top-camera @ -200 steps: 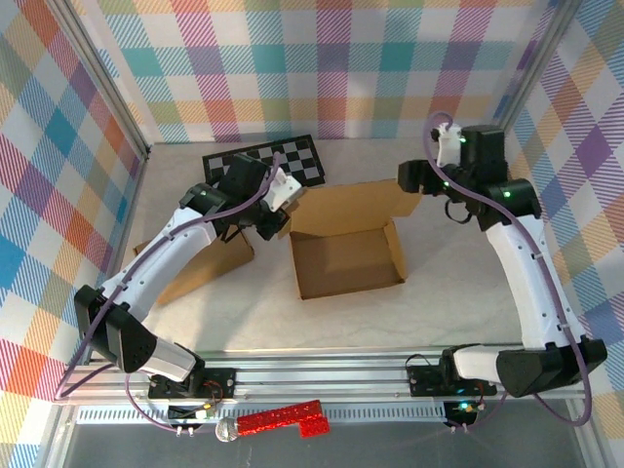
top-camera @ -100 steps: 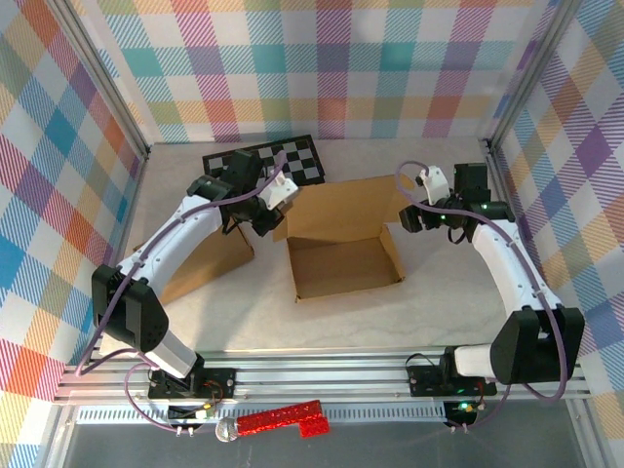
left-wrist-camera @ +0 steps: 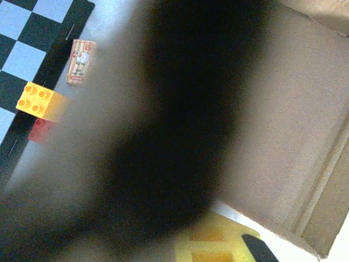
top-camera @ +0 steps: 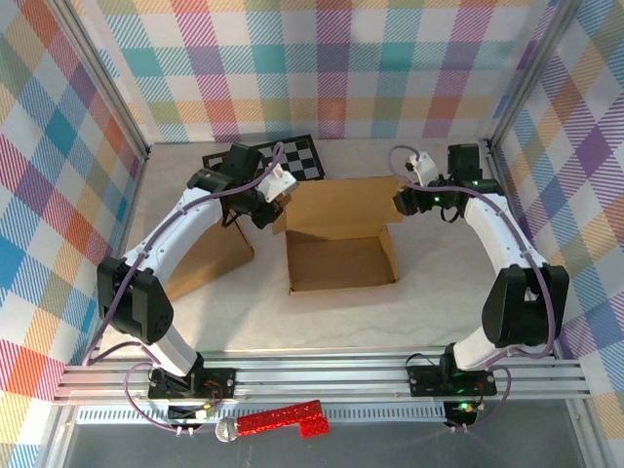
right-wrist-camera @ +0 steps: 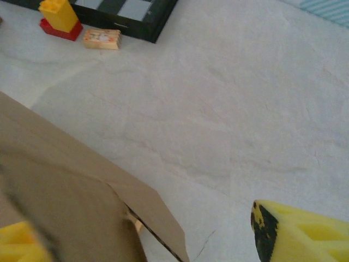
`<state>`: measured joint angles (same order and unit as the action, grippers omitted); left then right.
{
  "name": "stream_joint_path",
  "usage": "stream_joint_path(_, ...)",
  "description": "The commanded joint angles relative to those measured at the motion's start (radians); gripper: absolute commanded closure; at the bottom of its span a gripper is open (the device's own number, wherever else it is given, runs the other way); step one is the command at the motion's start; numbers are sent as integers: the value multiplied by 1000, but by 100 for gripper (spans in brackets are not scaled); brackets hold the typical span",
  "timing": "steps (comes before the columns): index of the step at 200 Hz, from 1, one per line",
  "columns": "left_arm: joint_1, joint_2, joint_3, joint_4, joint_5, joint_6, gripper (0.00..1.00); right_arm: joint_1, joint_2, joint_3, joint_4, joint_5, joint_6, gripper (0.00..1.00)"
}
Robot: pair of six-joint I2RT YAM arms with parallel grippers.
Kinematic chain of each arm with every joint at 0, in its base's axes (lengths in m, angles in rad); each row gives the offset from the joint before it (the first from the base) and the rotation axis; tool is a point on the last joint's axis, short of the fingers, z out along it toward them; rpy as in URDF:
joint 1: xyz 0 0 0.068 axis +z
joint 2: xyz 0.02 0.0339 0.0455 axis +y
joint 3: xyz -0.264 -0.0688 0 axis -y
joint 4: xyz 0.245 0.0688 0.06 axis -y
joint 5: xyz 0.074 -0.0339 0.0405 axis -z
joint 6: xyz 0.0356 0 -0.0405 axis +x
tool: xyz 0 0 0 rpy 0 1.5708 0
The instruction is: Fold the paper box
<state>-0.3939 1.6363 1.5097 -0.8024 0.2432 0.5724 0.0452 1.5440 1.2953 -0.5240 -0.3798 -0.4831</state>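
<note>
The left gripper (top-camera: 265, 207), jaws closed, sits at the far-left corner of the brown cardboard box (top-camera: 341, 265). The right gripper (top-camera: 403, 202) stands with jaws open at the box's far-right flap.

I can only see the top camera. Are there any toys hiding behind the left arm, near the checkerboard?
Observer: Yes. The right wrist camera shows a yellow brick stacked on a red brick by the checkerboard's edge.
Operator: Is the right gripper squeezing the box?
Observer: No. In that same camera the right gripper is open: its yellow fingers stand wide apart, with a flap of the paper box in the gap.
</note>
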Motion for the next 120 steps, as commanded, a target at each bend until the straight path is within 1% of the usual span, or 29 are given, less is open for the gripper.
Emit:
stream_joint_path(1, 7, 20, 40, 16, 15, -4, 100, 3, 5, 38, -46, -62, -21, 40)
stream_joint_path(31, 7, 35, 59, 16, 0, -25, 100, 11, -2, 37, -82, -29, -18, 53)
stream_joint_path(57, 7, 43, 66, 19, 3, -39, 100, 19, -4, 16, -83, 12, -22, 55)
stream_joint_path(70, 7, 48, 69, 19, 2, -43, 100, 21, -2, 14, -76, 25, -6, 58)
stream_joint_path(99, 7, 52, 73, 32, -8, -71, 100, 41, 11, 43, -85, 58, 29, 74)
stream_joint_path(120, 6, 65, 84, 37, -12, -106, 100, 63, 33, 74, -114, 106, 48, 80)
